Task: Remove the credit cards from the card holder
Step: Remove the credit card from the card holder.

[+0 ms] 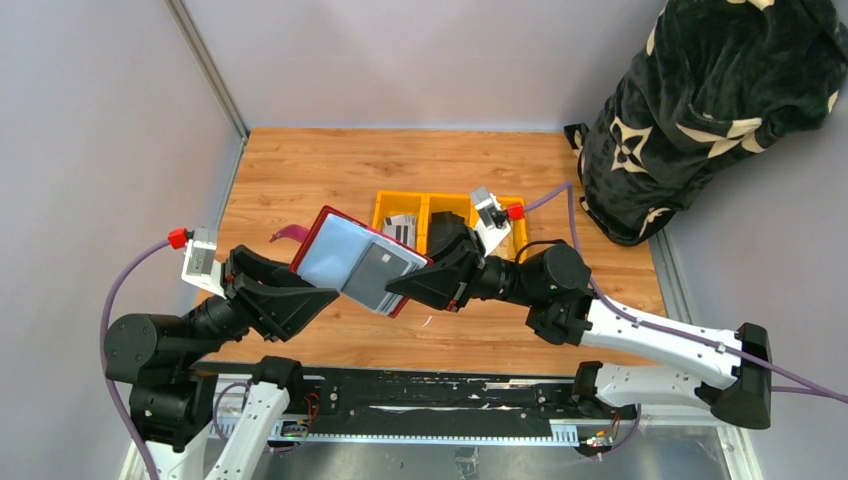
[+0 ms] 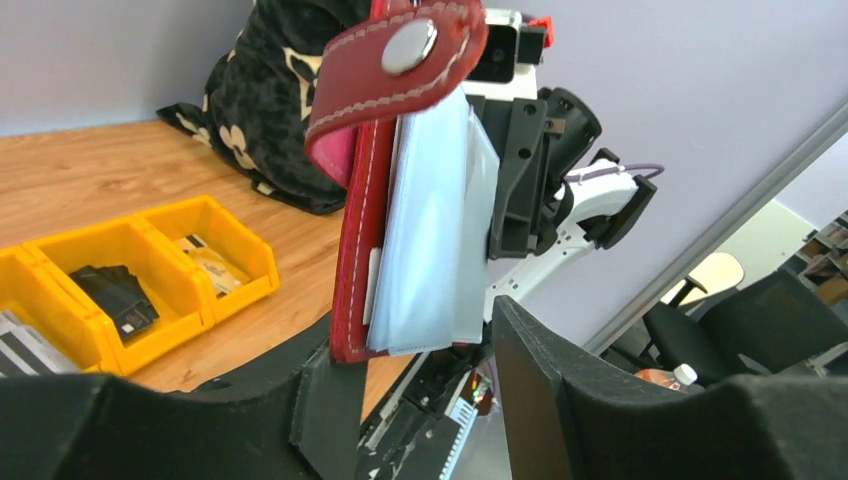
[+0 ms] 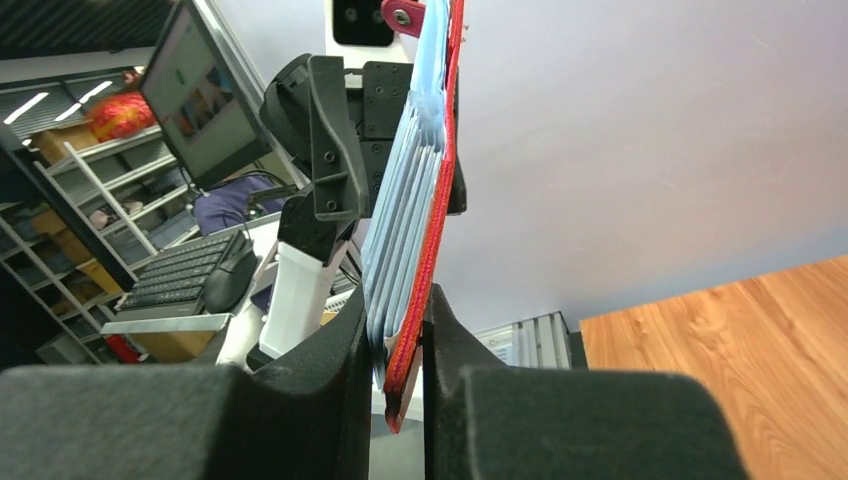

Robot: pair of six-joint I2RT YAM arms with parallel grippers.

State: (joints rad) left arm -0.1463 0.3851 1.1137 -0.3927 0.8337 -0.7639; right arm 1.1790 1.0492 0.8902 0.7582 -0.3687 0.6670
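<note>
The right wrist view shows the right tool (image 3: 397, 340) pinched tight on the edge of the card holder (image 3: 437, 200), which is held upright above the counter (image 2: 100, 170). The left wrist view shows the left tool (image 2: 420, 350) spread wide, straddling the fanned sleeves (one finger against the red cover). Beyond them, credit cards (image 2: 205, 262) lie in a yellow bin (image 2: 245, 290), near a black blanket (image 2: 280, 110).

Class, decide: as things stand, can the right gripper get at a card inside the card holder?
Probably not: the right gripper is shut on the edge of the card holder, pinching cover and sleeves together, so it is busy.
</note>
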